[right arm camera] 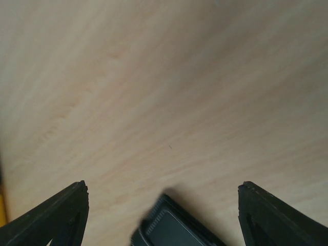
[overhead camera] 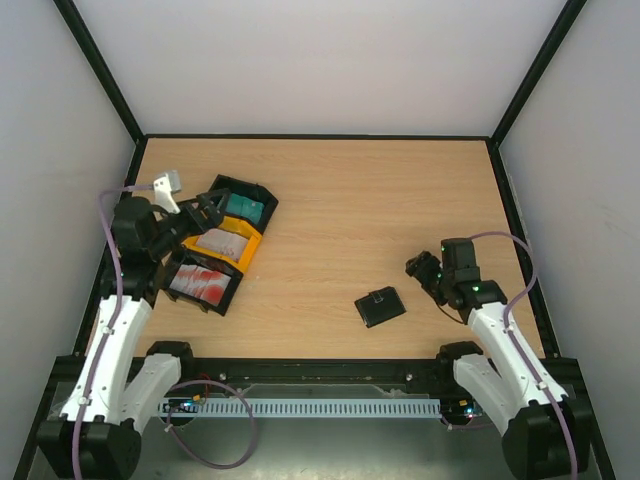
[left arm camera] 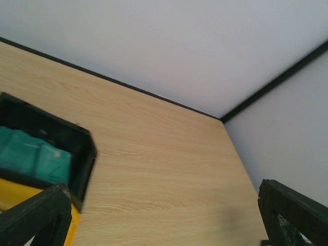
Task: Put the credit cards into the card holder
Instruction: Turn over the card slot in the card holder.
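Black card holder (overhead camera: 380,306) lay around 5 o'clock, credit cards (overhead camera: 218,243) in trays (overhead camera: 252,248) at 9. We saw left gripper (overhead camera: 205,212) and right gripper (overhead camera: 420,269) jaws apart, empty. Risk, we judged: thin flat cards slipping from the pinch.

Left arm (overhead camera: 118,335), right arm (overhead camera: 505,345): white shell links, black joints, black bases. Lilac cable (overhead camera: 104,225) runs along each arm. White connector block (overhead camera: 167,183) at left wrist. Green LEDs (overhead camera: 478,290) near right wrist. Right gripper (right arm camera: 163,188): matte black fingers (right arm camera: 56,218).
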